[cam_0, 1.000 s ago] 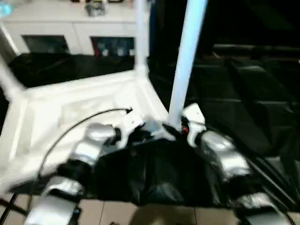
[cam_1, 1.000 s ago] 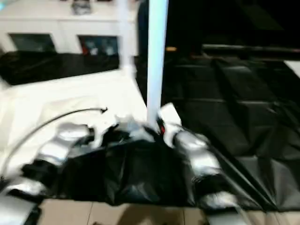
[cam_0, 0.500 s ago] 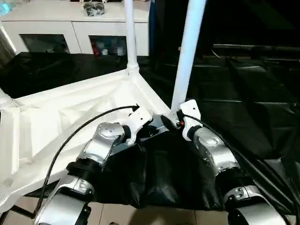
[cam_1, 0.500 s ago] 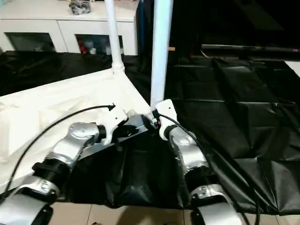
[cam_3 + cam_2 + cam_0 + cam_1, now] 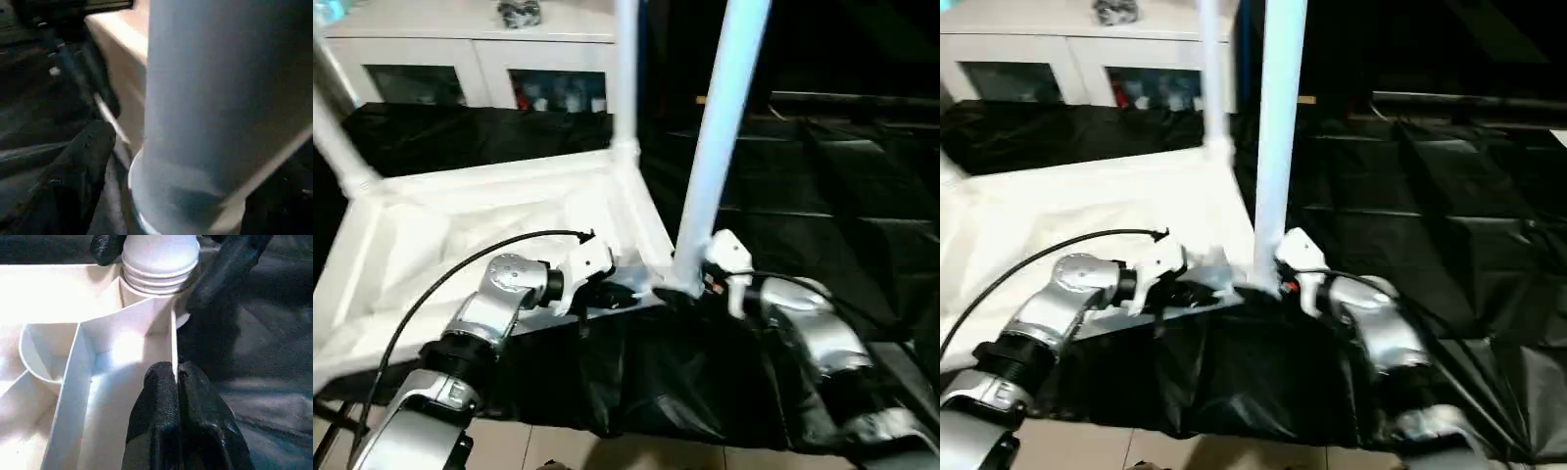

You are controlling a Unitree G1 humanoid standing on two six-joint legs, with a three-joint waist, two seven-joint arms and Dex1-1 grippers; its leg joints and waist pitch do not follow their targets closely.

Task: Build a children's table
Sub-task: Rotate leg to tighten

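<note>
Since the earlier frame, both silver forearms have swung outward, so the right gripper (image 5: 697, 284) and the left gripper (image 5: 177, 378) now come at the near corner of the table top (image 5: 460, 235) more from the sides. The top lies upside down on a black sheet (image 5: 822, 225), its ribbed underside facing up.

Three legs are visible standing up from the corner sockets. The near leg (image 5: 720, 137) rises from the corner closest to the robot, between the two grippers. A second leg (image 5: 625, 69) stands at the far corner behind it, and a third leg (image 5: 337, 142) stands at the far corner on the robot's left.

The left gripper is closed, and its two black fingers (image 5: 161, 411) pinch the thin outer wall of the top just beside the near leg's socket. The right gripper stands wide open around the base of the near leg: one finger (image 5: 80, 166) is on one side of the tube and the other is at the opposite side. I cannot tell if these fingers touch the leg.

Behind the table top, beyond the black sheet, stands a white cabinet (image 5: 470, 44) with glass doors.
</note>
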